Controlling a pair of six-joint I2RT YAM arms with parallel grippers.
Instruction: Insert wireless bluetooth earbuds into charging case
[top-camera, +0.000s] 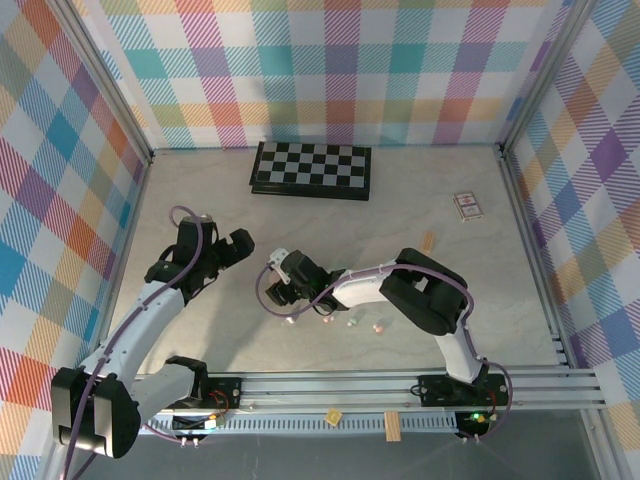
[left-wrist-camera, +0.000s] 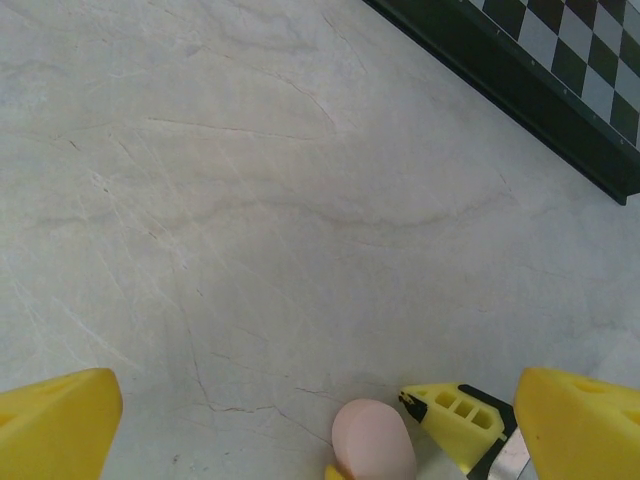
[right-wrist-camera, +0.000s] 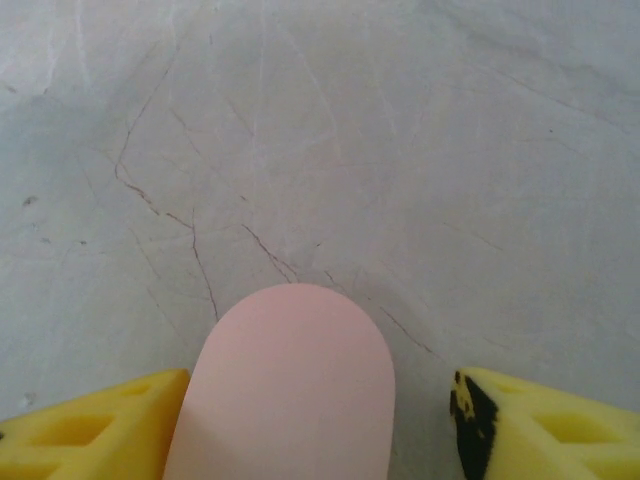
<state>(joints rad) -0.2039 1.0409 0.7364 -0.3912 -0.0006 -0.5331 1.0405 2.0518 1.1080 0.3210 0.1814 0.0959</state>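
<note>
Where earbuds (top-camera: 352, 323) lie, chessboard (top-camera: 311, 170) beyond, cards (top-camera: 467, 206) rightward

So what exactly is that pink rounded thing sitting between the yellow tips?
It's a pale pink case, smooth and pebble-shaped, matte plastic by the look of it, with its rounded end pointing away from the camera. No seam, lid line or marking can be made out, so it looks closed. It lies on the pale, veined table, between the yellow fingers of the right pincer. One finger appears to touch its side, and the other stands apart with a gap.
</note>
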